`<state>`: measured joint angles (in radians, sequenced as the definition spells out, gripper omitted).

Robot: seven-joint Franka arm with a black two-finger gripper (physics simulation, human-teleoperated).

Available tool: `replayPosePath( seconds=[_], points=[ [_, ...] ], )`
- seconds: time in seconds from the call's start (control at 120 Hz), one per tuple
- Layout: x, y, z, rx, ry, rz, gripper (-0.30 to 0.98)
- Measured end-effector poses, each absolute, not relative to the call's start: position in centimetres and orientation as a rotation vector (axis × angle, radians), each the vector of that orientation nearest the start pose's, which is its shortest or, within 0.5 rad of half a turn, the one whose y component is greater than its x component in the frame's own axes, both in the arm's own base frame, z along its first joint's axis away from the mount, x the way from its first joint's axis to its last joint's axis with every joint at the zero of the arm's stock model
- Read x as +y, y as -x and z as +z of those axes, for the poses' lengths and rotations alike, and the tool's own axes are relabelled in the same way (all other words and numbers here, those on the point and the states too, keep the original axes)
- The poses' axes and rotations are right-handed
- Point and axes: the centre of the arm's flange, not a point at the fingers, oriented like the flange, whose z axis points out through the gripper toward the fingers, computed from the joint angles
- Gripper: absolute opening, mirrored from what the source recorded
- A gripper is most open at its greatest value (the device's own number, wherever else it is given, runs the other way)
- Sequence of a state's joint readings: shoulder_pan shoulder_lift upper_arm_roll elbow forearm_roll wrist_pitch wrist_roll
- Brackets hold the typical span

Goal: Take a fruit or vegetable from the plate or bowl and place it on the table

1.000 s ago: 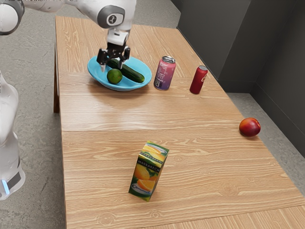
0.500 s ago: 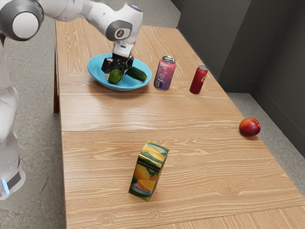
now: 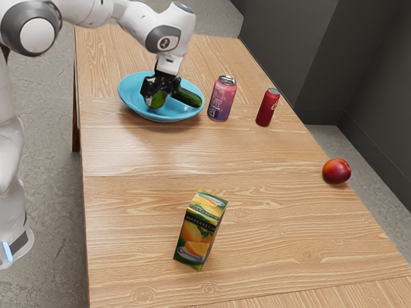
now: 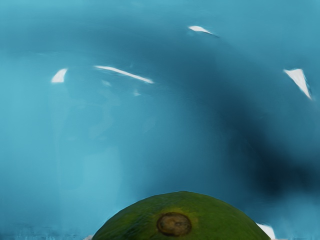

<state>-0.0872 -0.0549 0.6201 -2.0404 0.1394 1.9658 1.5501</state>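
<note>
One tool [image 3: 156,101] low around the lime [image 4: 175,207]

blue bowl [image 3: 131,109], green lime [image 3: 156,101], pink-and-purple can [image 3: 221,99]

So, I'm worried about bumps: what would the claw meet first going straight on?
Most likely the round green fruit, right at the claw; the blue bowl lies beneath, though depth is unclear.
</note>
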Motion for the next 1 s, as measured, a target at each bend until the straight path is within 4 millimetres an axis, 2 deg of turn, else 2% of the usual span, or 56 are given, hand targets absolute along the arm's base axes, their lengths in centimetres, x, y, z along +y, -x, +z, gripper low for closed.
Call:
replayPosePath(
  seconds=[0.083, 0.225, 0.317, 0.4, 0.467, 0.525, 0.642, 0.775, 1.0],
  points=[
    [28.4, -45.0, 47.3, 1.577, 2.685, 0.121, 0.19],
    [27.9, -43.5, 51.0, 1.557, 2.693, 0.035, 0.17],
    [24.4, -44.3, 53.4, 1.622, 2.646, 0.019, 0.16],
    [21.7, -43.7, 56.2, 1.657, 2.61, -0.02, 0.16],
    [17.5, -44.4, 58.1, 1.72, 2.535, 0.004, 0.15],
    [14.0, -45.0, 59.0, 1.766, 2.485, 0.037, 0.15],
    [9.5, -45.5, 61.1, 1.781, 2.437, 0.062, 0.15],
    [6.8, -45.6, 63.5, 1.733, 2.474, 0.03, 0.14],
    [5.4, -45.8, 63.9, 1.625, 2.658, -0.054, 0.14]
  ],
)
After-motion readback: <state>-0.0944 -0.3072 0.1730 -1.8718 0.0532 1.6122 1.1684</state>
